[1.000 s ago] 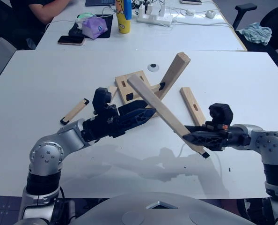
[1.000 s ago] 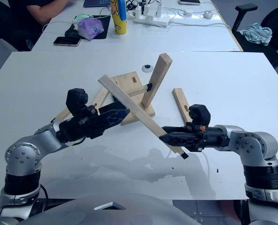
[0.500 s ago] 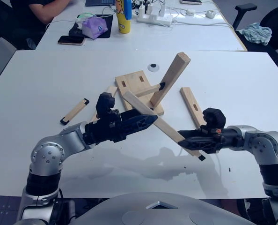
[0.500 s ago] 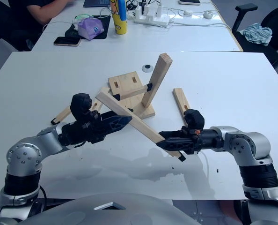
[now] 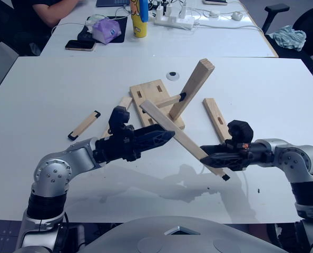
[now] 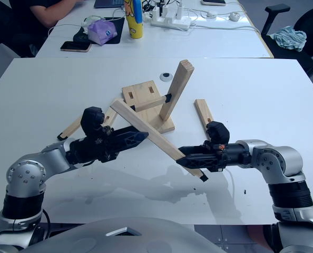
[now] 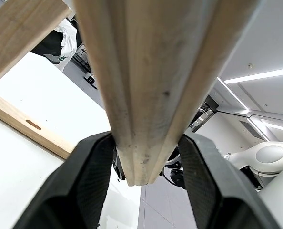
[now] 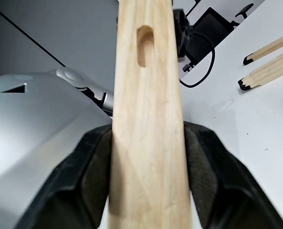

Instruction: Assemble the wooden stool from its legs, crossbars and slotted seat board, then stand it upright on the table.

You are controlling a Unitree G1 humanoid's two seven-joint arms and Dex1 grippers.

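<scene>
Both arms are on the same part. The long leg [image 5: 187, 142] runs on a diagonal between them, above the near middle of the tabletop [image 5: 51, 95]. Its high end points toward the seat board [image 5: 148, 90] and its black-capped low end points toward you, on the right.

- **Left jaws:** closed against the long leg near its upper half. The left wrist view shows one finger pressed on each side of the wood.
- **Right jaws:** clamped on the same leg close to its low end, with wood filling the gap between the fingers. A slot is cut into the face of the leg past the grip.
- **Low end of the leg:** it is held well above the tabletop surface.

**Other parts**

- The seat board lies flat beyond the long leg, slots facing up.
- A second leg [image 5: 194, 84] rises from the seat board's right side, tilted away and to the right.
- A crossbar [image 5: 168, 100] with a black tip meets that second leg low down.
- A slotted strip [image 5: 216, 117] lies flat to the right of the seat board, apart from it.
- A short crossbar [image 5: 84, 125] with black ends lies flat on the left, well apart from the seat board.
- Another wooden piece [image 5: 126, 101] lies just left of the seat board, partly hidden by the left arm.
- A small round object [image 5: 172, 75] sits just beyond the seat board.
</scene>
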